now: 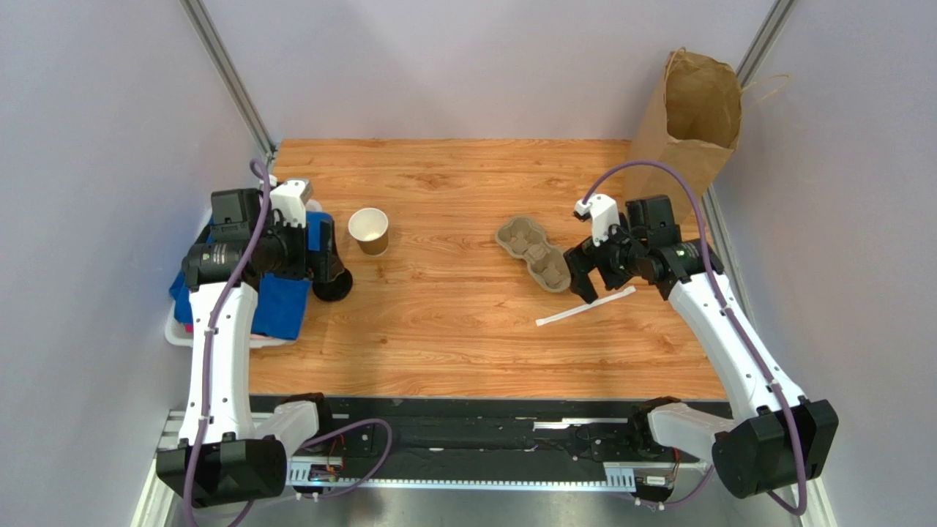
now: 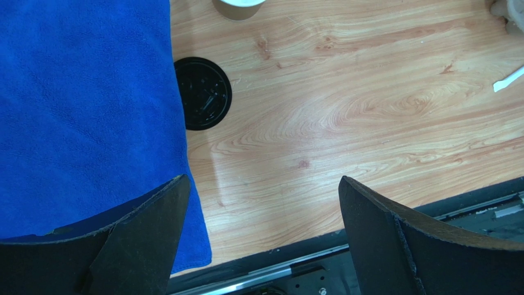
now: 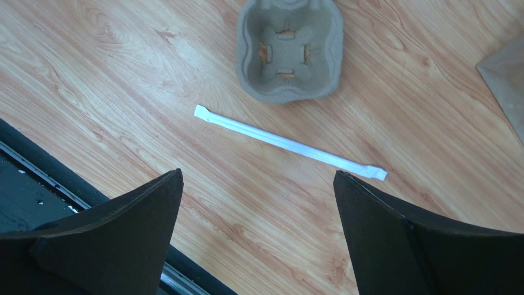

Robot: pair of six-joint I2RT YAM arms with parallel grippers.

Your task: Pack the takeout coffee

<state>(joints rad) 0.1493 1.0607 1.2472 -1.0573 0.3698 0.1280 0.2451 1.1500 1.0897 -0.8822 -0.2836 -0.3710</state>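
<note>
The takeout coffee cup [image 1: 368, 231] stands upright and open on the wooden table, kraft-brown outside and white inside; only its near rim and side show in the left wrist view [image 2: 239, 6]. Its round black lid [image 2: 203, 93] lies flat on the table beside a blue cloth, apart from the cup, and also shows in the top view [image 1: 335, 286]. My left gripper [image 1: 318, 264] is open and empty above the cloth's edge near the lid [image 2: 263, 179]. My right gripper [image 1: 583, 279] is open and empty above bare wood [image 3: 258, 173], near the tray and straw.
A grey-brown pulp cup tray [image 1: 533, 253] [image 3: 289, 49] lies mid-table. A white wrapped straw [image 1: 586, 307] [image 3: 289, 142] lies in front of it. A tall brown paper bag [image 1: 691, 115] stands open at the back right corner. A blue cloth [image 1: 284, 304] [image 2: 86, 110] drapes over a white bin at the left edge.
</note>
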